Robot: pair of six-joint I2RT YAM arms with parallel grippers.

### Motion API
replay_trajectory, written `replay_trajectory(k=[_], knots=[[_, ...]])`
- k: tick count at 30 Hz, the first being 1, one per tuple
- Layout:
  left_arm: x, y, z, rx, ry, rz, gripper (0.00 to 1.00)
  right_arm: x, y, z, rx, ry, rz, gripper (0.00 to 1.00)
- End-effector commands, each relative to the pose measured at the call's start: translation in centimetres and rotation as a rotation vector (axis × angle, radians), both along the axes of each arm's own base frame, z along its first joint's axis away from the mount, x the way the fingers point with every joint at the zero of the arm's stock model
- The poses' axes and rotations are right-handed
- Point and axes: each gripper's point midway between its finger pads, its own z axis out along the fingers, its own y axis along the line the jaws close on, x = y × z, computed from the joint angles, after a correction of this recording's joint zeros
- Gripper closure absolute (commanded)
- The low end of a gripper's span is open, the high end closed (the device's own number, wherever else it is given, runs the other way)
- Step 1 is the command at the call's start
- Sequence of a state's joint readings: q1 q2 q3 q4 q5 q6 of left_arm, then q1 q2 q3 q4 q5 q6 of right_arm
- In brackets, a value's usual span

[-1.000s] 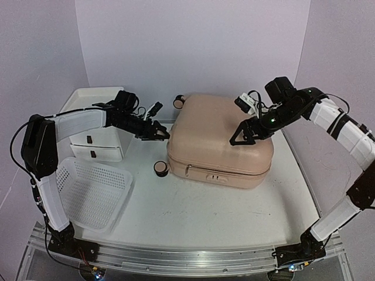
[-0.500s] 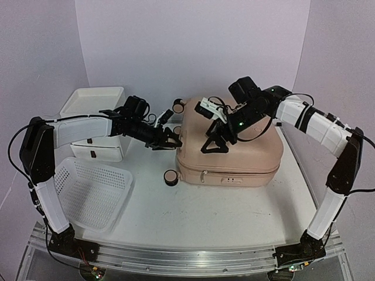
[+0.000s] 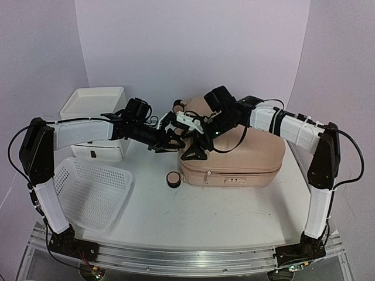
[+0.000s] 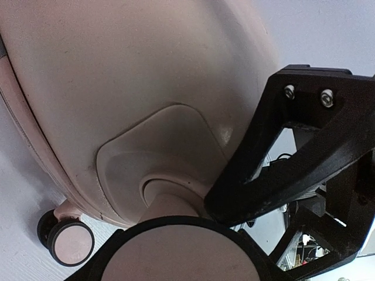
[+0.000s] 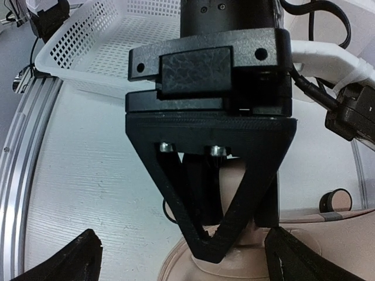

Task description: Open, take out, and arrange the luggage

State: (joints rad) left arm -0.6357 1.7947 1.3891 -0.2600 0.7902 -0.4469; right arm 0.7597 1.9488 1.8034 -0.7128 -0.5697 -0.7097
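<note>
Though zipped, luggage (image 3: 246,155) cnr under R claw (image 3: 195,154)

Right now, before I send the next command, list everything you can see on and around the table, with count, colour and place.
suitcase: one, pale pink, lying flat and closed, centre-right of the table.
caster wheels: two clear from above, black with pale hubs, on the suitcase's left end.
drawer unit: one, white, back left.
mesh basket: one, white, front left.
table: one, white, under everything.
mounting rail: one, silver, along the near edge.
left gripper: one, black, at the suitcase's left end by a caster; opening unclear.
right gripper: one, black, open, over the suitcase's left edge, close to the left gripper.
</note>
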Motion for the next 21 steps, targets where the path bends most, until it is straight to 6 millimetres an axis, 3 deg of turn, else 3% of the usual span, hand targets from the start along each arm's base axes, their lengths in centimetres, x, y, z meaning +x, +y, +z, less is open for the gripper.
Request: replay_trajectory(k=[1, 10, 14, 21], knots=[[-2.6, -1.6, 4.6, -0.122, -0.104, -0.101, 0.59, 2.2, 2.5, 1.3, 0.078, -0.151, 0.013, 0.02], [-2.7, -1.4, 4.2, -0.12, -0.109, -0.097, 0.59, 4.3, 3.9, -0.3, 0.048, -0.233, -0.035, 0.02], [-2.5, -1.1, 4.7, -0.126, -0.129, -0.08, 0.53, 4.4, 4.5, -0.7, 0.049, -0.25, -0.043, 0.15], [-2.7, 1.6, 6.8, -0.142, -0.197, -0.001, 0.29, 5.0, 4.5, -1.2, 0.039, -0.247, -0.071, 0.43]])
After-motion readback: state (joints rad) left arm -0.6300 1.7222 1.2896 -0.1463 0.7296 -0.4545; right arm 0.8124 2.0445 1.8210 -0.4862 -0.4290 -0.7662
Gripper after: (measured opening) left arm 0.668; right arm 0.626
